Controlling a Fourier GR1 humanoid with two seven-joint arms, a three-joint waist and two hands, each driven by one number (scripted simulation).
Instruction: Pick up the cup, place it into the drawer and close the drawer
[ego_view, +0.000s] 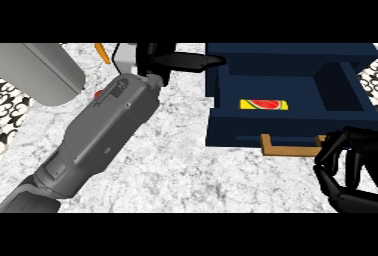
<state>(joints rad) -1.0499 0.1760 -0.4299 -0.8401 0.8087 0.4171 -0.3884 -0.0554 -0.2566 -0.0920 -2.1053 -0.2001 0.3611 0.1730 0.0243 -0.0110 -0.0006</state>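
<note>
The marbled grey-white worktop (184, 170) filled most of the head view, and the largest thing on it was the dark blue drawer unit (295, 95), which stood toward the far right corner with its drawer (277, 131) pulled out toward the near edge. A wooden handle (289, 148) ran along the drawer's front, and a small yellow card showing a watermelon slice (262, 104) lay inside, near the drawer's left part. A pale grey rounded appliance (40, 72) sat at the far left corner, and a patterned black-and-white surface (11, 112) showed beyond the left edge. The left forearm (100, 135) crossed the worktop diagonally from the near left corner toward the far edge. Its left robot hand (173, 61) was curled around a whitish object (124, 59) near the far edge, just left of the drawer unit; this appeared to be the cup, though the fingers hid most of it. The right robot hand (351, 167) was at the right edge, just beside the handle's right end, its fingers curled with nothing visible in them; whether they touched the handle could not be told. A thin orange stick (102, 53) lay at the far edge, and a small red spot (97, 93) showed beside the forearm.
</note>
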